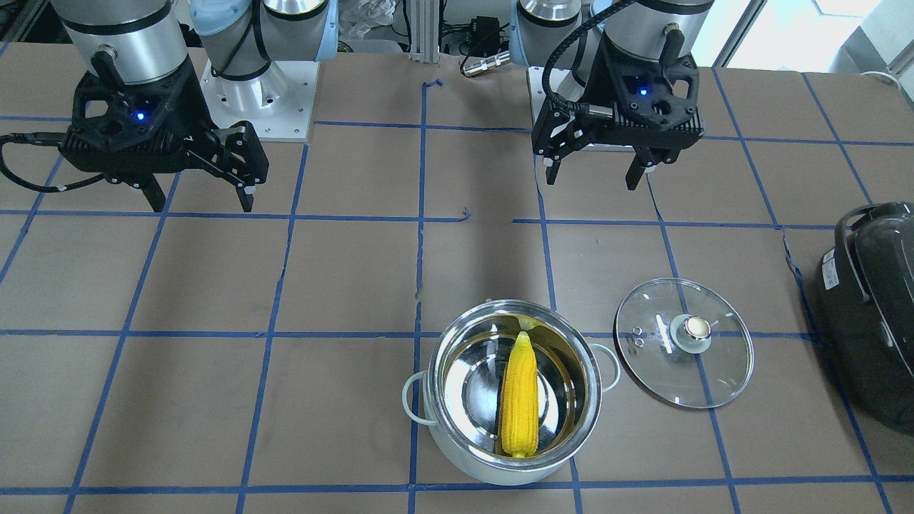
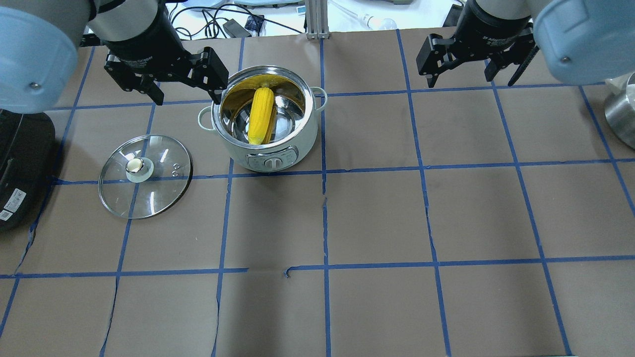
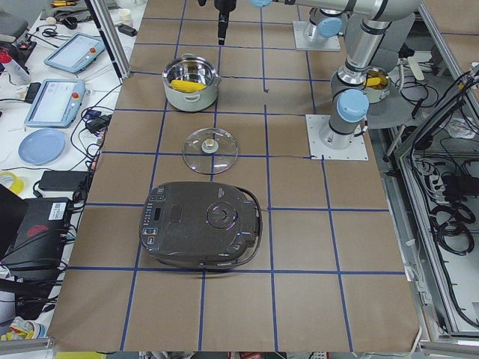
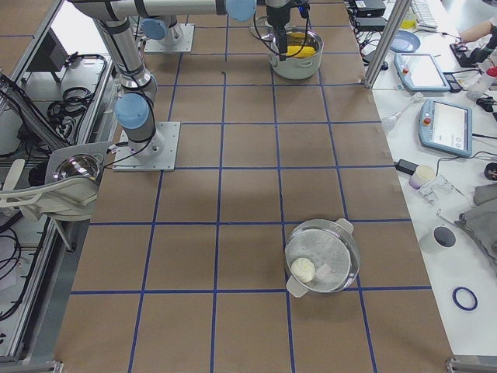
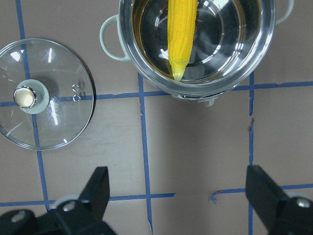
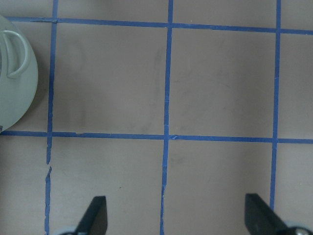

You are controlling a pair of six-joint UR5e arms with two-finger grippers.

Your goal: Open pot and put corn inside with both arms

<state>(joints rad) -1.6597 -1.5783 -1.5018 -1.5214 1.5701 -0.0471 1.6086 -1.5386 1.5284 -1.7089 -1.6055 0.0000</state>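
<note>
- Both of my grippers are spread wide with nothing between the fingers. That goes for the left gripper and the right gripper, and both hang above the surface, back on the near side by my bases.
- The corn is already inside the pot, lying on the shiny bottom and leaning up against the wall.
- Its long axis runs near-to-far, and the pointed tip faces back toward me. My left wrist camera shows that tip aimed pretty much straight at the gap between my left fingers.
- The lid is off, flat on the surface just left of the pot with the knob up, not touching it.
- Here's the relation that matters: the pot sits on the far side of my left gripper, slightly to its right, and the lid is on the far side too but off to the left.
- So the left arm is clearly the nearer one for both. The right gripper is well apart on the right, and its wrist camera only catches a sliver of the pot's wall and one handle at the left edge.
- My read — open pot, corn in, so the job looks done. If anything needed a nudge, it'd be a left-arm reach forward.
</note>
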